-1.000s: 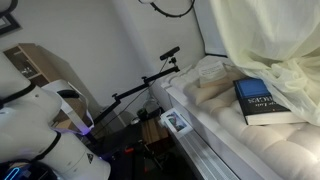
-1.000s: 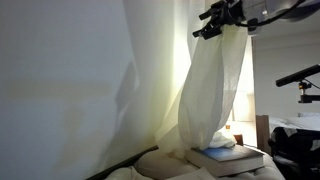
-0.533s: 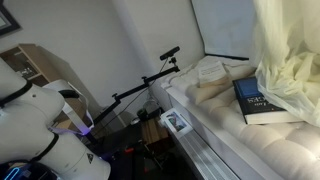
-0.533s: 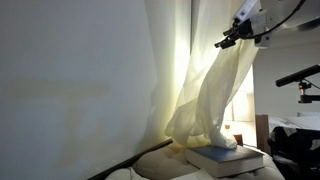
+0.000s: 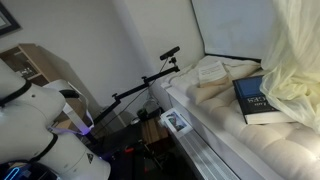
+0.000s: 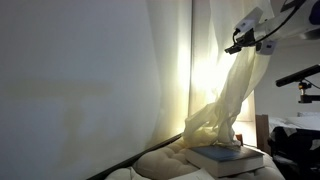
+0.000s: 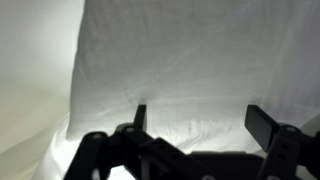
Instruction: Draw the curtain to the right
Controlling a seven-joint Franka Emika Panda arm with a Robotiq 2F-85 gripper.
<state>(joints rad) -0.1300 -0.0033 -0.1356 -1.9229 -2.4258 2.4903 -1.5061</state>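
The curtain is a sheer cream-white drape. In an exterior view it hangs bunched from my gripper at the upper right, and its lower end trails onto a dark-blue book. The curtain also shows in an exterior view at the right edge, beside the book. In the wrist view the fabric fills the frame. My gripper has its fingers wide apart with the cloth pressed against them.
The book lies on a padded cream ribbed cushion. A black camera stand, a small box, a wooden cabinet and the white robot base stand on the floor side. Bright window light shows behind the curtain.
My gripper has moved to the right and slightly up, dragging the curtain's upper part with it. The fabric has cleared more of the window and the cushion.
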